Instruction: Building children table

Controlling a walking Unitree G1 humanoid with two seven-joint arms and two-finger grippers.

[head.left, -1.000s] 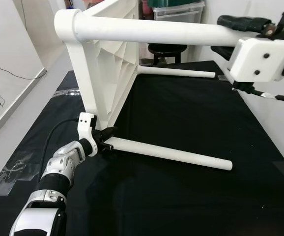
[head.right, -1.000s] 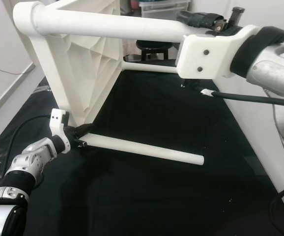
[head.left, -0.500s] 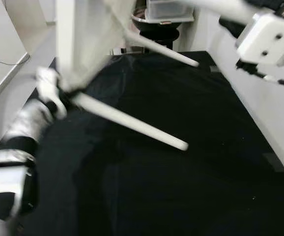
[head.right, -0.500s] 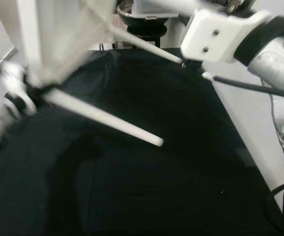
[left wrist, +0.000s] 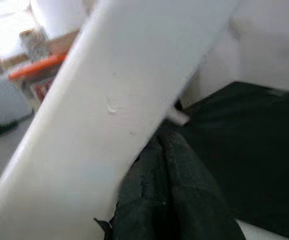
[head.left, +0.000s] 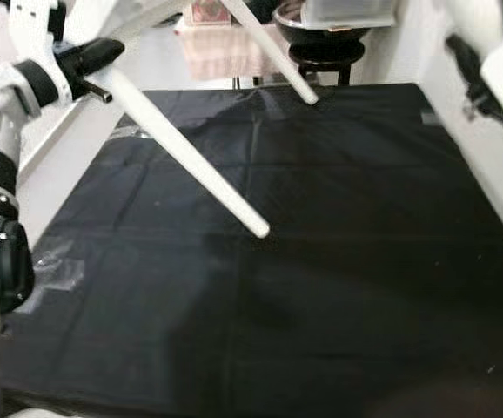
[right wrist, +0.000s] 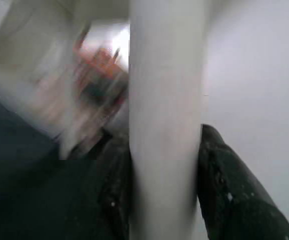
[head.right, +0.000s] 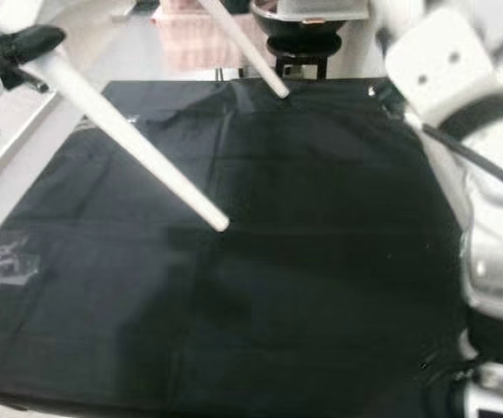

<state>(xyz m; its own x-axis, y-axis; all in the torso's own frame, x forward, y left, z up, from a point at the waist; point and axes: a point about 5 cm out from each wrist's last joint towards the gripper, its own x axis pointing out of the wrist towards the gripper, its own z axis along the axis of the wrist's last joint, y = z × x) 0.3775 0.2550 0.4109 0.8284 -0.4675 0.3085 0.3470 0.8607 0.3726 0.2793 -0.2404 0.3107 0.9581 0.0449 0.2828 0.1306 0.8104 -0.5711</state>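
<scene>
The white children's table hangs in the air, mostly above the picture's top edge. One white leg (head.left: pixel 182 152) slants down over the black mat (head.left: pixel 338 279), and a second leg (head.left: pixel 273 52) points down at the back. My left gripper (head.left: pixel 95 59) is at the top left, shut on nothing, against the table by the upper end of the near leg (left wrist: pixel 109 125). My right arm (head.right: pixel 434 61) is raised at the top right. Its gripper (right wrist: pixel 164 175) is shut on another white leg (right wrist: pixel 167 100), one black finger (right wrist: pixel 224 185) on each side.
The black mat covers the floor ahead, with a crumpled tape patch (head.left: pixel 56 261) at its left edge. A black stool (head.left: pixel 321 52) with a clear plastic box (head.left: pixel 347 9) on it stands behind the mat. A white wall (head.left: pixel 469 139) runs along the right side.
Both arms have lifted the table off the mat, and its legs now slant downward. My left gripper rose from mat level to the top left. The view has also shifted.
</scene>
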